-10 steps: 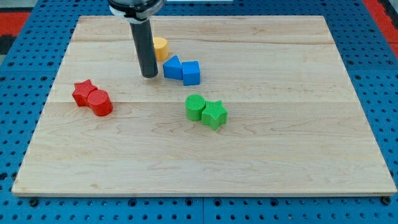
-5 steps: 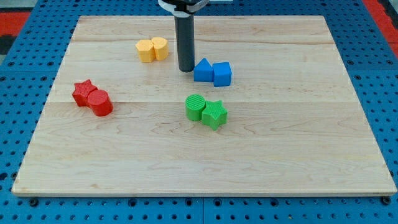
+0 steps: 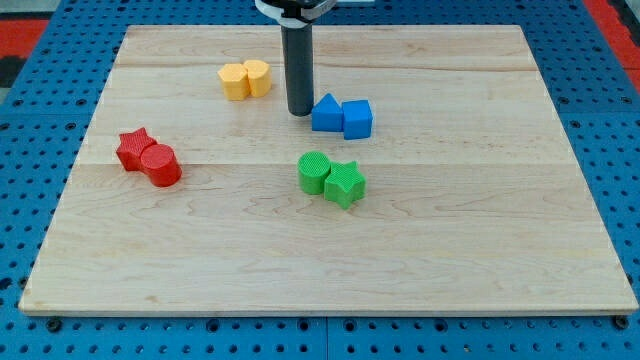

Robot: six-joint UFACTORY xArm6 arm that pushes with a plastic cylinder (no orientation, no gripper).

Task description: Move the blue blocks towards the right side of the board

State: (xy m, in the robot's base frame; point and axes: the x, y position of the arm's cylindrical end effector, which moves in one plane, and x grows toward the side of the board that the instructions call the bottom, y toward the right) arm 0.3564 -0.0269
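**Rod tip beside the blue pair**

My tip (image 3: 299,113) stood on the wooden board (image 3: 480,230), just left of the blue triangular block (image 3: 325,113), which touched the blue cube (image 3: 357,119) on its right. Far left of the tip sat two touching yellow blocks (image 3: 245,79). Nearer, a green cylinder (image 3: 314,171) touched a green star (image 3: 346,182). At the left, a red star (image 3: 133,148) touched a red cylinder (image 3: 161,165).

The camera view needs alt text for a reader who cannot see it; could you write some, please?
My tip sits just left of two touching blue blocks on a wooden board. Yellow blocks lie upper left, red blocks far left, green blocks below the blue.
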